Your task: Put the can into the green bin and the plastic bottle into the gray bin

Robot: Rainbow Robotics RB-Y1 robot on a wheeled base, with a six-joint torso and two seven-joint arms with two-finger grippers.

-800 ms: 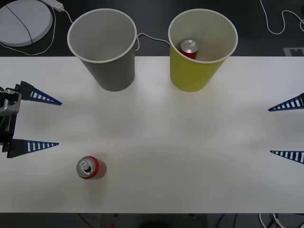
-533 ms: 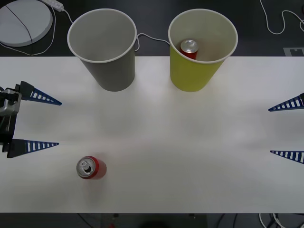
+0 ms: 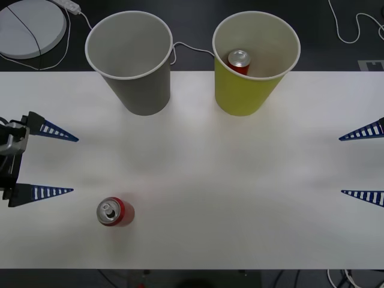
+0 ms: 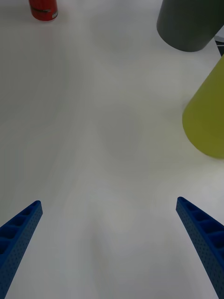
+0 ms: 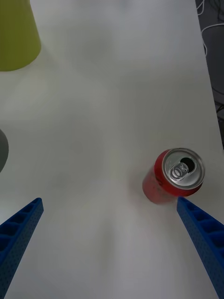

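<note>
Red and shiny, the can (image 3: 116, 212) is the thing closest to us, standing up on the white table (image 3: 198, 180) near its front edge, on our left side. We can see its silver top with the pull tab and the dark hole (the left wrist view looks right down on it (image 5: 173, 176)). Nothing is touching it.

A little farther back, at the left edge of the table, our left gripper (image 3: 49, 162) hangs with its two blue fingers (image 3: 55, 130) spread wide apart and nothing between them. The can sits just beside the nearer finger, a bit in front of it. On the other side, at the right edge, our right gripper (image 3: 361, 162) is also spread wide, with nothing in it. It is well apart from the can, which looks tiny in its wrist view (image 4: 43, 9).

Farther back still, two big cup-shaped bins stand at the far edge of the table, side by side but not touching. On the left is the gray bin (image 3: 133, 60), and we see only its pale inside. On the right is the green bin (image 3: 252, 66) (more yellow-green, really), and a second red can (image 3: 238, 62) sits upright inside it.

Behind the table, a white round disc (image 3: 30, 27) and some white cables (image 3: 348, 27) lie on the dark floor.
</note>
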